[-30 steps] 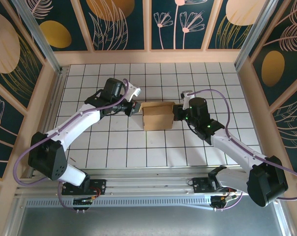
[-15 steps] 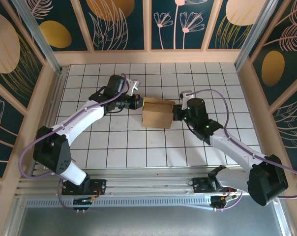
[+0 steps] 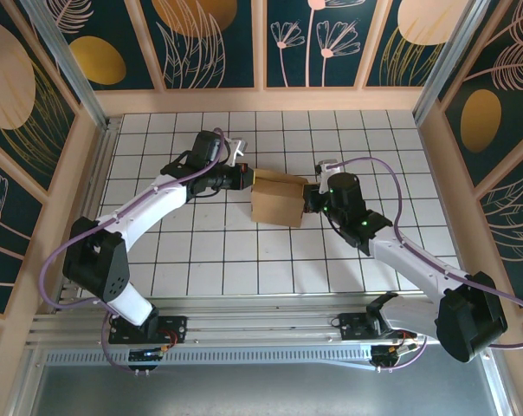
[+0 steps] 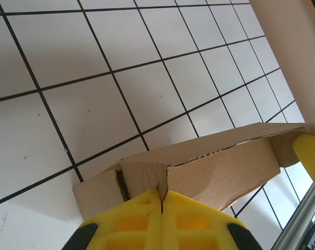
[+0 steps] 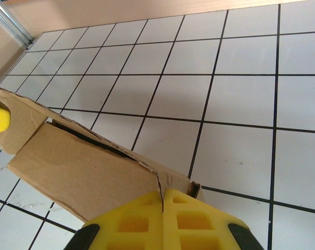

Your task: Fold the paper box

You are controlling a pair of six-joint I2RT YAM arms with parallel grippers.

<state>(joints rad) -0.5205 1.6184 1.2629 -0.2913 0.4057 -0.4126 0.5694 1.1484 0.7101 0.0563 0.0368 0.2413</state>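
Since a second ago the left gripper (image 3: 247, 179) has swung toward 12 o'clock, skewing the box (image 3: 277, 201) at the centre of the table (image 3: 244, 260). It is clenched on the box's 9 o'clock end; the right gripper (image 3: 307, 201) pinches the 3 o'clock end.

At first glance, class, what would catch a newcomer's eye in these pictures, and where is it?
The brown paper box stands out at the middle of the white gridded table. The left end effector is shut on its far left flap and the right end effector on its right edge, pinching the cardboard from both sides.
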